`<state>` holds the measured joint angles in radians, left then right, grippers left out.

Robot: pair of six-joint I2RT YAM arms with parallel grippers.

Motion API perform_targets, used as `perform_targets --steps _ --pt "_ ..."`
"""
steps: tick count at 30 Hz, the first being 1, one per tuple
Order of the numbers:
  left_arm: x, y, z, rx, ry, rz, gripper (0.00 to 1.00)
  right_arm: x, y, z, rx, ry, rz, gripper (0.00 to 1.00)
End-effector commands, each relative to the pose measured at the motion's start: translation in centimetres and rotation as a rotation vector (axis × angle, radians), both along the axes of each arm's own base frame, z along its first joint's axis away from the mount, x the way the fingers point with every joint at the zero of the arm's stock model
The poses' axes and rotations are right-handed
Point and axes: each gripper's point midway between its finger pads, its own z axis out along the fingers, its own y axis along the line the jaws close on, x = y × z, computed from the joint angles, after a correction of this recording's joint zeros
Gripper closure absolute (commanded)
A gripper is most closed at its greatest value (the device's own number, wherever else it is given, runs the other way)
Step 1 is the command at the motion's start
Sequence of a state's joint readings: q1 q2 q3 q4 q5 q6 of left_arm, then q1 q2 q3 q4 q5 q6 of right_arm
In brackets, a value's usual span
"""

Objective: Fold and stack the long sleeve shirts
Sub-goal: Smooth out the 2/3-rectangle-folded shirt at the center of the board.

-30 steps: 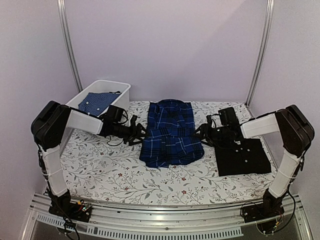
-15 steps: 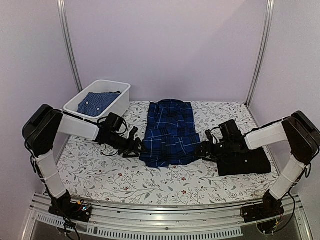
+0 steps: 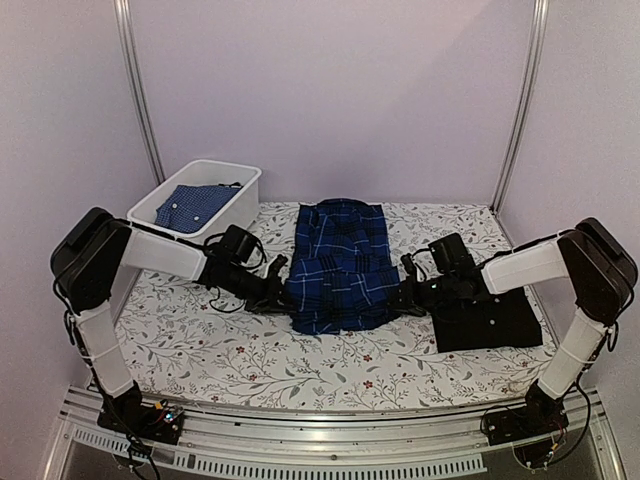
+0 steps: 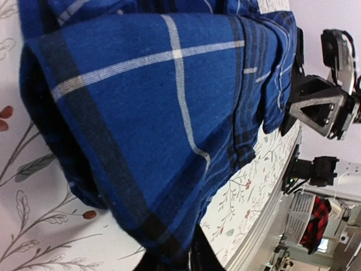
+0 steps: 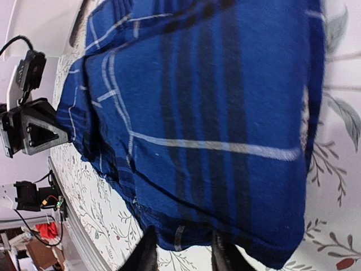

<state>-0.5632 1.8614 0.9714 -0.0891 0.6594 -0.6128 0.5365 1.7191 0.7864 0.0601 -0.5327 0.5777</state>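
Closing right gripper on lower corner of plaid shirt (image 3: 340, 262), left gripper (image 4: 180, 261) apparently pinching the other (fingers mostly buried), mid-fold; next needs synchronized lift toward collar.

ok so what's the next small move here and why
Probably finish closing the right gripper, then raise both arms together a little. The left gripper has a near hem corner of the plaid shirt in its jaws, the right gripper is still open at the other, and the shirt's lower half is not yet folded up toward the collar.

Robot lab cell: alu posts (image 3: 139, 90), plain backdrop (image 3: 330, 100), mounting rail (image 3: 320, 435).
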Motion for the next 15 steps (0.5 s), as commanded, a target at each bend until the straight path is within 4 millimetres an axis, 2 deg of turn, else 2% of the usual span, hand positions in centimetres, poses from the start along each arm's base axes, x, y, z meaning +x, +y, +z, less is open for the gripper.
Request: perform_targets --steps 1,3,6,9,10,13,15 --pt "1.1 -1.8 2.7 -0.068 -0.034 -0.029 0.95 1.4 1.2 2.9 0.046 -0.043 -0.005 0.81" --pt "1.5 -2.3 3.8 -0.090 -0.043 -0.034 0.99 1.8 1.6 4.2 0.065 -0.059 -0.002 0.90" --pt "2.9 -2.7 5.4 -0.135 -0.050 -0.028 1.00 2.9 2.2 6.3 0.097 -0.087 -0.006 0.94" --pt "5.2 -3.0 6.5 -0.186 -0.047 -0.003 1.00 5.4 2.1 8.0 0.122 -0.110 -0.039 0.96" --pt "6.3 -3.0 6.9 -0.200 -0.052 0.011 1.00 6.8 2.0 8.5 0.132 -0.117 -0.058 0.96" --pt "10.5 -2.4 6.8 -0.221 -0.055 0.083 1.00 10.6 1.7 9.9 0.145 -0.158 -0.103 0.90" --pt "13.6 -2.1 6.3 -0.246 -0.055 0.139 1.00 12.7 1.9 9.0 0.132 -0.142 -0.109 0.78"
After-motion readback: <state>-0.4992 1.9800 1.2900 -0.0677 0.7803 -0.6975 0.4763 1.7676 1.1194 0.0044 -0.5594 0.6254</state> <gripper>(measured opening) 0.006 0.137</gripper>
